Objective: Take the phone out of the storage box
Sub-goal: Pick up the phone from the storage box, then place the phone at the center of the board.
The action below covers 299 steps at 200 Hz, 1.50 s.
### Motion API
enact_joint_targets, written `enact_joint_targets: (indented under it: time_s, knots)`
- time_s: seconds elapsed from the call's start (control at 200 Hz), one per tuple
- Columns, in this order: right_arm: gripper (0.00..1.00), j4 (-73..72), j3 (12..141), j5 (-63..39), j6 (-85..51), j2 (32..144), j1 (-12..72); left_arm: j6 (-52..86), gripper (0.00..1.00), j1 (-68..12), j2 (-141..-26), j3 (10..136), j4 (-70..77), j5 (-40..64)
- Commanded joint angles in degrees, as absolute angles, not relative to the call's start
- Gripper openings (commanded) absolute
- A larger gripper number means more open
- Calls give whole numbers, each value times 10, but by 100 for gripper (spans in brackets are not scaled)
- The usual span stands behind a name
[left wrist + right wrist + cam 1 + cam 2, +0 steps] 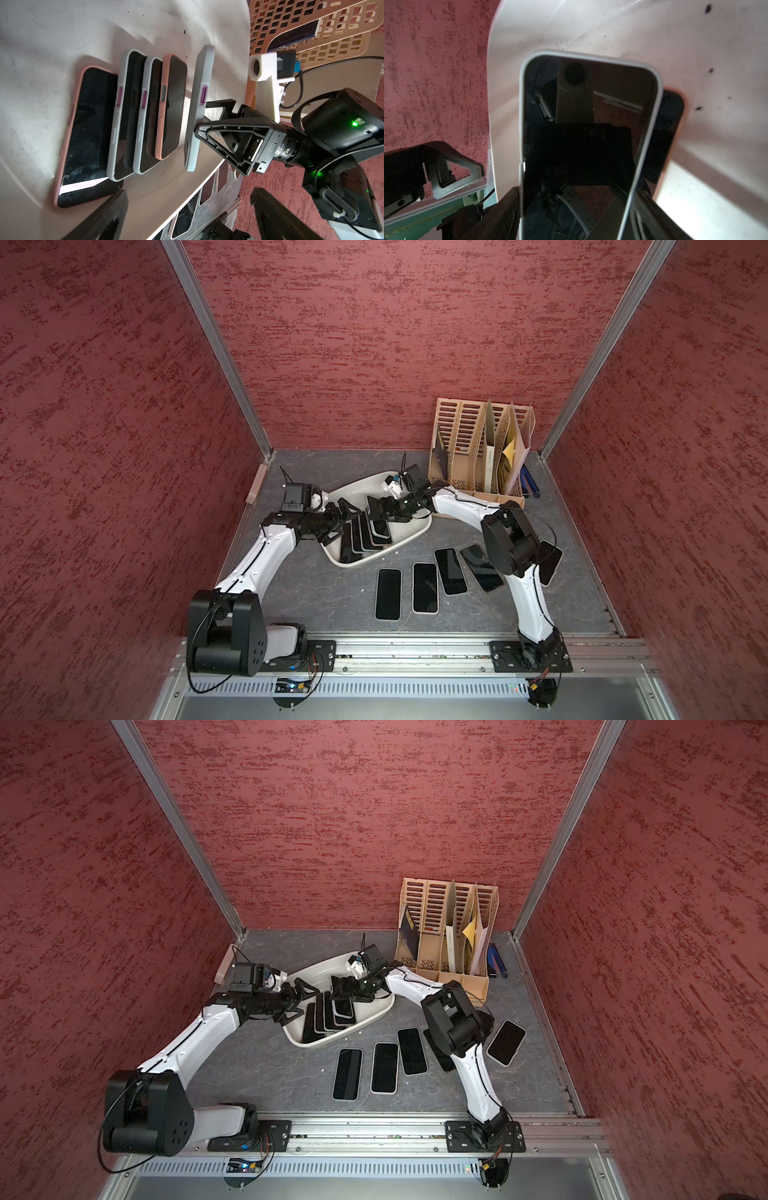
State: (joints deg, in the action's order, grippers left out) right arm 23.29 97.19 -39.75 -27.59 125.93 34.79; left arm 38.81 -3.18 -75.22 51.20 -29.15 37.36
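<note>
The white storage box (360, 489) (318, 971) lies mid-table with several phones (361, 541) (145, 114) leaning in a row inside. My right gripper (380, 510) (343, 988) (575, 216) is shut on one phone (375, 507) (199, 104) (581, 135) in a pale case. It grips the phone by its long edges and holds it on edge above the row, over the box. My left gripper (343, 522) (303, 1002) (187, 218) stands open at the box's left rim, holding nothing.
Several phones (388, 593) (384, 1067) lie face up on the grey table in front of the box, some under the right arm. A beige slotted file organizer (478, 456) stands at the back right with a blue tool (528, 481) beside it. Red walls enclose the table.
</note>
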Motion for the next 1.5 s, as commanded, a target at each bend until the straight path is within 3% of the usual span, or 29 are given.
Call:
enact_joint_targets:
  time_s: [0.0, 0.391, 0.761, 1.082, 1.493]
  knots:
    - [51, 177, 964, -430, -293, 1219, 351, 395, 98, -34, -754, 519, -264, 386]
    - [50, 179, 869, -409, -322, 1096, 405, 402, 99, -31, -655, 520, -324, 351]
    - [50, 150, 689, -319, -399, 972, 578, 430, 100, -29, -481, 480, -422, 286]
    - [50, 186, 708, -248, -383, 1047, 674, 413, 100, -26, -457, 477, -454, 288]
    - [50, 349, 904, -56, -362, 1195, 708, 390, 100, -23, -455, 488, -487, 284]
